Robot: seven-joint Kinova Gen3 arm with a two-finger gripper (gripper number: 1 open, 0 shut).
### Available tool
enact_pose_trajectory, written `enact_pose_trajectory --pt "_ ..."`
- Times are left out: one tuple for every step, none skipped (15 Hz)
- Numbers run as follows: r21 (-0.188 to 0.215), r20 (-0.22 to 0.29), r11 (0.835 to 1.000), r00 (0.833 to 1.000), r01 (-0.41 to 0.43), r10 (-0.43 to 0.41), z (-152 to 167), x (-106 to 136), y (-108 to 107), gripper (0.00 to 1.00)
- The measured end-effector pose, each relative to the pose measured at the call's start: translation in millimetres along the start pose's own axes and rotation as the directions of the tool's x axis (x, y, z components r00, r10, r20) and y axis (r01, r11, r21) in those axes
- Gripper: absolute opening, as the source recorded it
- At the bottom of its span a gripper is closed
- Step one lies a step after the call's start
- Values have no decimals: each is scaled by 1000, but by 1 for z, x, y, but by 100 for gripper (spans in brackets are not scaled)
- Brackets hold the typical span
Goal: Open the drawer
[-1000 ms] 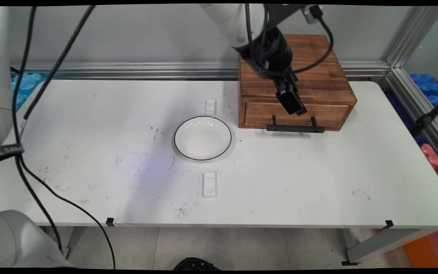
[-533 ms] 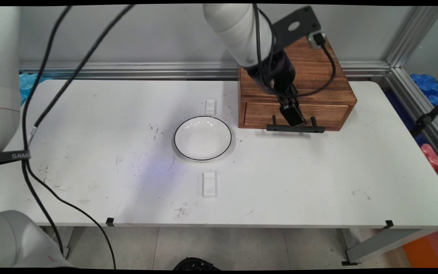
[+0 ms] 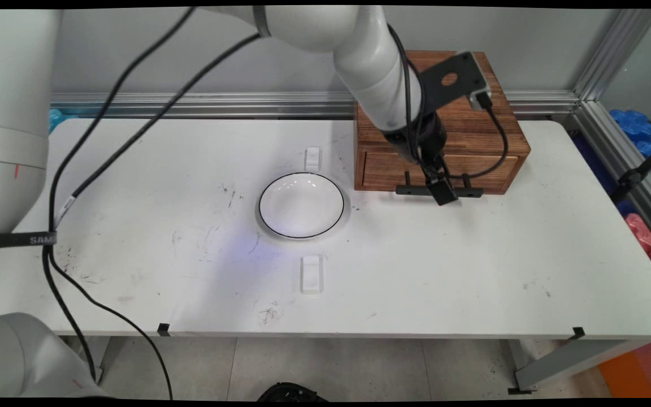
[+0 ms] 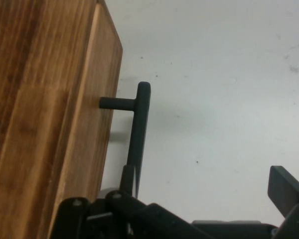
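With the open jaws of the gripper just above the black handle of the wooden drawer box and holding nothing, centre them on the bar, close squarely, and avoid scraping the drawer front.

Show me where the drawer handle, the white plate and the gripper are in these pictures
drawer handle [image 4: 139, 134]: hand view, on the middle of its black bar.
white plate [image 3: 301, 204]: main view, on the middle of its bare dish.
gripper [image 3: 443, 195]: main view, at its fingertips, right at the handle.
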Motion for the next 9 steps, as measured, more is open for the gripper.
enact_pose_trajectory --pt "2 4 1000 1000 0 0 6 -1 1 100" --pt "6 10 1000 1000 -2 2 14 -2 1 100" --pt "11 16 1000 1000 -4 4 21 -4 1 100" --pt "15 20 1000 1000 -5 5 26 -5 1 100" --pt "21 27 1000 1000 -8 8 33 -7 0 100" --pt "28 32 1000 999 -11 10 38 -8 -1 100" --pt "33 36 999 999 -13 12 43 -9 -2 100" --pt "37 40 999 999 -16 14 48 -10 -3 100" --pt "39 44 999 999 -18 16 54 -11 -3 100"
